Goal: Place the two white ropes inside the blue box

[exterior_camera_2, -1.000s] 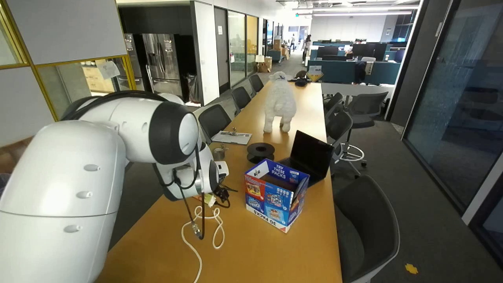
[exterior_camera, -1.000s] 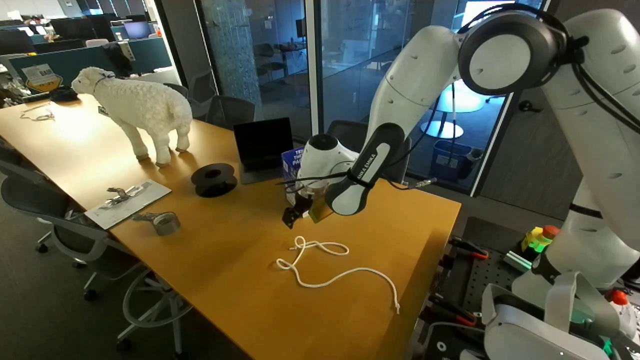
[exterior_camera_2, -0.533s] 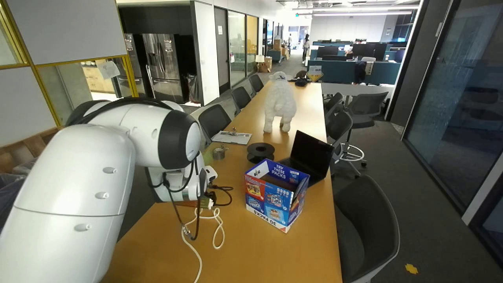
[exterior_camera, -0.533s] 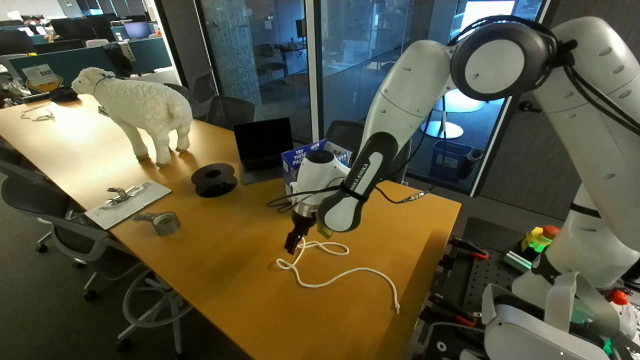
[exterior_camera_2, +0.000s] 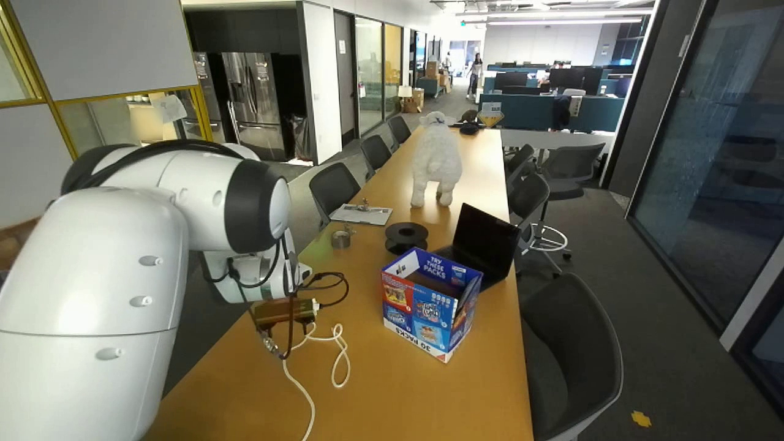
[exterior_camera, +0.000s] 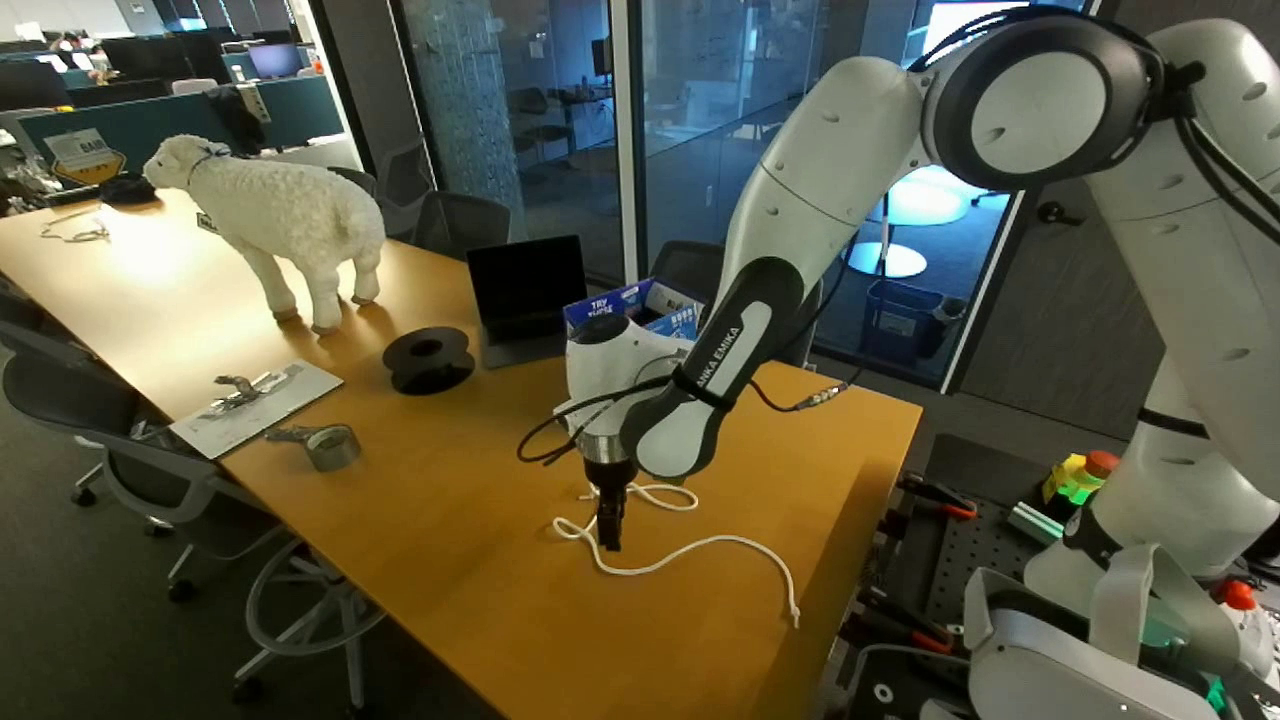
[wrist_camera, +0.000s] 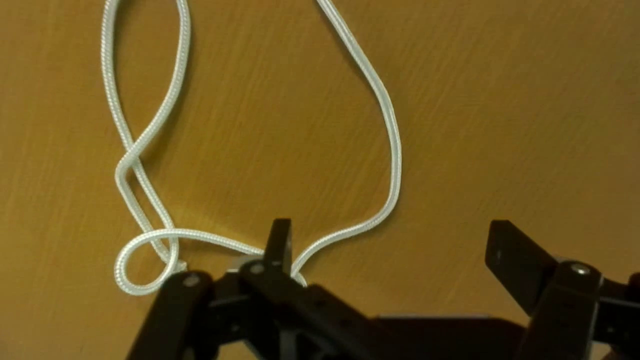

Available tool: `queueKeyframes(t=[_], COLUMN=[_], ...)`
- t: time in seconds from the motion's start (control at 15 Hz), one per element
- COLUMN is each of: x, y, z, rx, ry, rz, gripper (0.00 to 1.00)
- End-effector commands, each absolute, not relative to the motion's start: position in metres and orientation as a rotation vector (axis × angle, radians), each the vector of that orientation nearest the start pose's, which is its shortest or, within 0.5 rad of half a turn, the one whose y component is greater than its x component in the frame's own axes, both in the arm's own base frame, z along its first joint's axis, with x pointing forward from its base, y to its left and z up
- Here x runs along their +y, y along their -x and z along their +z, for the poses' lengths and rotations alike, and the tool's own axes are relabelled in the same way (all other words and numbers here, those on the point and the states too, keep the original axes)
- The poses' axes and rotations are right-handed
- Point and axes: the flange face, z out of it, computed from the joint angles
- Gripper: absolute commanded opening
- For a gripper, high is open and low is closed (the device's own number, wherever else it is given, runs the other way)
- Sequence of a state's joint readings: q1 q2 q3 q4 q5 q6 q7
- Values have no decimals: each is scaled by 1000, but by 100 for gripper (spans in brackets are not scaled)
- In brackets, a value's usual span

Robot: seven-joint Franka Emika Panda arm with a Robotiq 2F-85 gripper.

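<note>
One white rope (wrist_camera: 395, 160) lies in loops and bends on the wooden table, away from the box in both exterior views. The other white rope is hidden or out of view. My gripper (wrist_camera: 391, 226) points down over the rope, its jaws wide apart and gripping nothing. In the wrist view, one black finger (wrist_camera: 278, 245) covers a small bend of the rope; whether they touch I cannot tell. An exterior view shows the gripper (exterior_camera: 610, 540) low among the rope's curves. The blue box (exterior_camera_2: 422, 312) stands open-topped near the table's edge; its dark floor is poorly seen.
Behind the box is an open laptop (exterior_camera_2: 487, 242). A black reel (exterior_camera_2: 405, 236) sits beside it. Farther along are a tape roll (exterior_camera: 330, 447), a clipboard (exterior_camera: 262, 405) and a white toy sheep (exterior_camera: 285, 215). Cables (exterior_camera: 570, 425) hang from the arm.
My gripper has come down and away from the box, turning from a tilted pose to nearly vertical over the rope. It has stayed open. The rope and box have not moved.
</note>
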State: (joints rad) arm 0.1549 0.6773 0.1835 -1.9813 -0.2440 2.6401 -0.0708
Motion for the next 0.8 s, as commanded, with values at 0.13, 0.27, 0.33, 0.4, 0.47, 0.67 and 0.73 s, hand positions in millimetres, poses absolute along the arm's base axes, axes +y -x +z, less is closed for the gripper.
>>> queueKeyframes(t=[0.13, 0.27, 0.33, 0.4, 0.47, 0.67, 0.73], x=[219, 226, 229, 232, 235, 240, 240], y=[-545, -535, -529, -523, -517, -506, -505], z=[123, 120, 118, 115, 112, 101, 97], rx=[-1162, -1171, -1160, -1134, -1094, -964, -911], ry=[3196, 3246, 3262, 3264, 3256, 3220, 3212], rz=[35, 29, 52, 81, 114, 71, 62], gripper=[100, 100, 100, 100, 100, 100, 100])
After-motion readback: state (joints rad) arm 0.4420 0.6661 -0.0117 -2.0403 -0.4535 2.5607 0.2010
